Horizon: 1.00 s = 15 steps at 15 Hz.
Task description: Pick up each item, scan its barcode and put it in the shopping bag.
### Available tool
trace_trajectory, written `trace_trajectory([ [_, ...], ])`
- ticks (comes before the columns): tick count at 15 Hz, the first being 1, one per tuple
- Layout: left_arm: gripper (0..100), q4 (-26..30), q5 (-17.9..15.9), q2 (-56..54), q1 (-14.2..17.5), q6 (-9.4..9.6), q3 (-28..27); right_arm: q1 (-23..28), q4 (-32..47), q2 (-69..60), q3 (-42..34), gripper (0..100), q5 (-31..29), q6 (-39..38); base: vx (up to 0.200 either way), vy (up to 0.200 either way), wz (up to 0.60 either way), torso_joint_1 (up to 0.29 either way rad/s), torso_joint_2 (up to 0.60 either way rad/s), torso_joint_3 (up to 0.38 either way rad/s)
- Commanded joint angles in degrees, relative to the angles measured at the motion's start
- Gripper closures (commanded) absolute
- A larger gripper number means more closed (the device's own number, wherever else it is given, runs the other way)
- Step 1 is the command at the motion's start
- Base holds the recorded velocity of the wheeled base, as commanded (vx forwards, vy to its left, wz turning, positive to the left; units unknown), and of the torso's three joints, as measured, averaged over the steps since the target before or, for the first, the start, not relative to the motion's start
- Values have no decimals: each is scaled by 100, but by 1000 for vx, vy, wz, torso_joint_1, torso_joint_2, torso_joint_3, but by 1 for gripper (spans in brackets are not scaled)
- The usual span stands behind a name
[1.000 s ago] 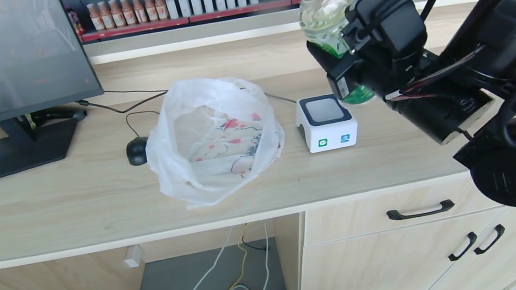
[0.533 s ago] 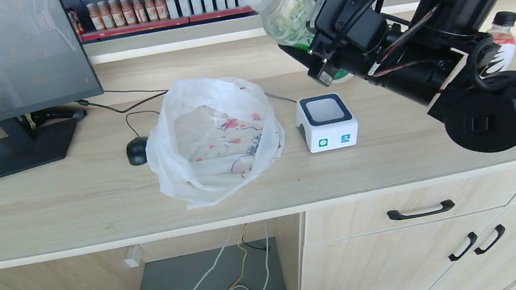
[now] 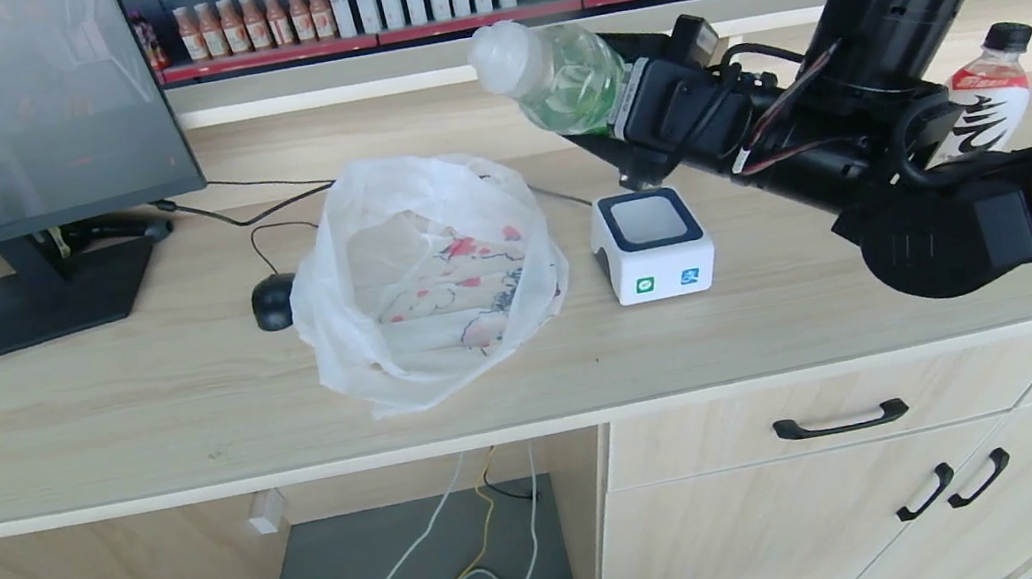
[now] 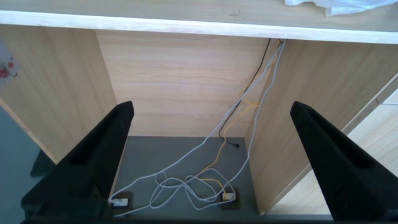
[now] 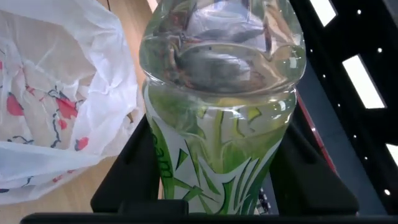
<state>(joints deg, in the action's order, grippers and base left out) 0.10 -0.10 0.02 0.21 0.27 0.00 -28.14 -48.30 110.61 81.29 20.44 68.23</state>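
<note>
**Bottle swung down and tipped toward the bag**

Over the last second the right arm has carried the green-labelled bottle (image 3: 561, 71) leftward and lower, turning it from upright to nearly level, so its cap now points toward the bag (image 3: 428, 276). As the arm dropped, it uncovered a second bottle (image 3: 980, 103) with a red and white label, standing near the right end of the bench (image 3: 138, 403) toward its back edge.

The right claw (image 3: 616, 104) is clenched around the green bottle's lower half and holds it in the air above the back of the scanner (image 3: 651, 245), not yet over the bag's mouth. The scanner sits mid-bench, just beside the bag on its right. The left claw (image 4: 211, 162) hangs spread wide and holding nothing, below the bench's front edge.

Progress looks partial. The held bottle is probably at or just past its scan, though nothing shows whether the code was read, and it has yet to go into the bag. Red marks show through the bag's plastic, but I cannot tell whether they are goods inside or print on the bag. The second bottle is untouched and needs the full cycle.
</note>
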Motion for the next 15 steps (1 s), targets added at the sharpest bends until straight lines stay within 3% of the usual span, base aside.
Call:
trace_trajectory([
  [1, 0, -1, 1, -2, -3, 0, 0, 10, -4, 146, 19, 100, 144, 50, 0, 0, 0, 0, 0, 0],
  [6, 0, -1, 1, -2, -3, 0, 0, 98, -4, 154, -438, 100, 698, 437, 0, 0, 0, 0, 0, 0],
  [15, 0, -1, 1, -2, -3, 0, 0, 256, -4, 49, -684, 100, 830, 569, 0, 0, 0, 0, 0, 0],
])
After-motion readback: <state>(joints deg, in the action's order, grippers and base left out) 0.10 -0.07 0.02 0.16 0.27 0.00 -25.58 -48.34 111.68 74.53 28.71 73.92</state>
